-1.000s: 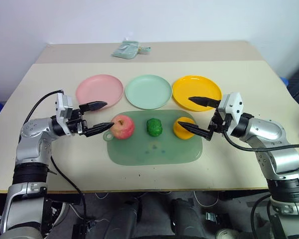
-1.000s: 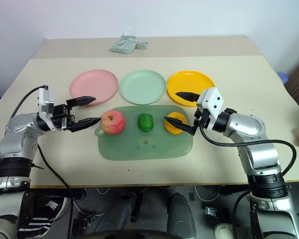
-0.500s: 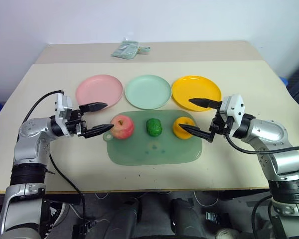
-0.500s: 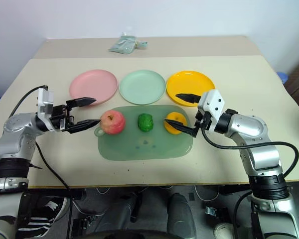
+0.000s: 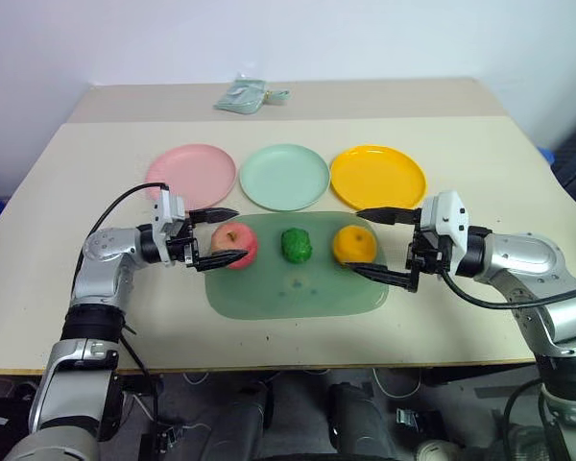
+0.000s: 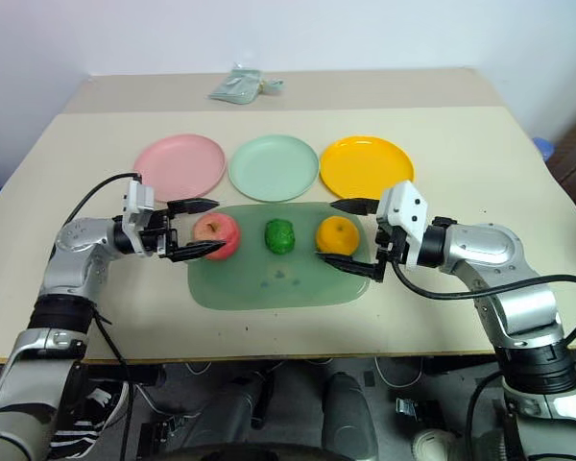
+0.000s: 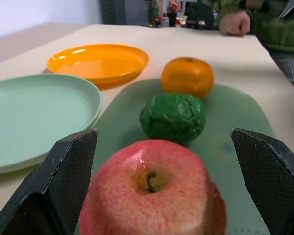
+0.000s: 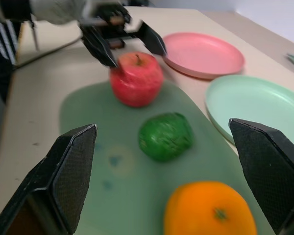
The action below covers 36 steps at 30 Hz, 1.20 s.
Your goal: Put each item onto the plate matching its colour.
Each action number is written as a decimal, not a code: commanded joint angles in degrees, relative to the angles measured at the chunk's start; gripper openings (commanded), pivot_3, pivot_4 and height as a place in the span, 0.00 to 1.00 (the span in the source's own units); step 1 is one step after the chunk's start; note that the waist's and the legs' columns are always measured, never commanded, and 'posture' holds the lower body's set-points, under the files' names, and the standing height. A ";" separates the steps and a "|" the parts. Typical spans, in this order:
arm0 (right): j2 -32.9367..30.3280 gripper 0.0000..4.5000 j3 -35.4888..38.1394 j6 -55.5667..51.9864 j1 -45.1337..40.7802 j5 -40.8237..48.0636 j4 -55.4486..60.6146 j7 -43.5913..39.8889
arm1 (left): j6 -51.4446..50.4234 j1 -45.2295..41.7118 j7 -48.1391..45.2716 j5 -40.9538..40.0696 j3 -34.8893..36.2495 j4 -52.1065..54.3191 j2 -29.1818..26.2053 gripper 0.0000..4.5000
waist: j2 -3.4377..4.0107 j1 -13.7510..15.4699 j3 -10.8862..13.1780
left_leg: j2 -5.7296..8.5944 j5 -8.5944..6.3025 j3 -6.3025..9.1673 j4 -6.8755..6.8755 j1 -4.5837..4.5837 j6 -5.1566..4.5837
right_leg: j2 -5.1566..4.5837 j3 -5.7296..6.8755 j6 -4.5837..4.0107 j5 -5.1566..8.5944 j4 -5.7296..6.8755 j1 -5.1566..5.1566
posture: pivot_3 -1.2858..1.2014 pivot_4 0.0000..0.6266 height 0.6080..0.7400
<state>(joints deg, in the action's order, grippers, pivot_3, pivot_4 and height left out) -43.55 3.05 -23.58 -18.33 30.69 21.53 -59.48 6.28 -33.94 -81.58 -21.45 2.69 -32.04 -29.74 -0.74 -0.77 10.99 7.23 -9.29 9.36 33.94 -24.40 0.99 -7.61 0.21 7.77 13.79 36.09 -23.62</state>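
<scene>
With all three toy foods resting on the pale green board (image 5: 298, 288), no item has reached its plate, and the step in hand is judged to be the first grasp on each side. Nearest the robot, the left gripper (image 5: 219, 235) points inward with its jaws spread wide on either side of the red-pink apple (image 5: 237, 244), not yet closed on it and holding nothing. Opposite, the right gripper (image 5: 370, 243) likewise stands wide open and empty, its jaws bracketing the orange fruit (image 5: 354, 244) without touching it. Between these two lies the bumpy green vegetable (image 5: 296, 244), unattended. Just beyond the board, on the table (image 5: 518, 163), sit the pink plate (image 5: 191, 175), the mint green plate (image 5: 285, 176) and the yellow-orange plate (image 5: 378, 176), each directly behind the item of matching colour. Farthest off lies a folded pale green cloth (image 5: 248, 95). The next move calls for each pair of jaws to close, then lift and carry its item back.
</scene>
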 commanded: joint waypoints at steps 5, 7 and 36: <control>1.62 0.98 4.81 -4.88 -3.11 11.07 6.42 2.71 | 7.35 -3.52 -1.26 5.23 -2.65 -10.06 1.30 1.00 | -0.01 0.16 -0.01 | 0.02 0.00 0.00 0.04 0.00 -0.01 | -0.02 0.00 0.06 -0.04 -0.03 0.05 | 0.52 0.24 1.00; 1.86 1.00 4.49 -4.99 -3.30 11.38 6.64 3.15 | 8.32 -3.61 -1.38 5.53 -2.89 -11.02 1.79 0.87 | -0.02 0.21 -0.03 | 0.02 0.00 0.00 0.04 0.01 -0.01 | -0.02 0.01 0.07 -0.04 -0.04 0.07 | 0.52 0.24 1.00; 5.37 1.00 0.42 0.87 -6.14 3.12 0.28 5.07 | 11.69 -25.83 67.88 14.32 9.41 -35.15 6.93 0.99 | -0.13 0.06 0.02 | 0.12 0.00 0.03 0.12 -0.02 -0.03 | 0.01 0.05 0.28 -0.14 -0.01 0.08 | 0.52 0.24 1.00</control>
<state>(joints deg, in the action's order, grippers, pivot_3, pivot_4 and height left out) -38.06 2.37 -23.46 -24.54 33.82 20.07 -54.79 17.51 -57.59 -14.44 -8.04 12.39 -67.82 -22.41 -0.87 -0.71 11.00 7.35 -9.29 9.39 34.06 -24.43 0.96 -7.60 0.26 8.05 13.65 36.09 -23.53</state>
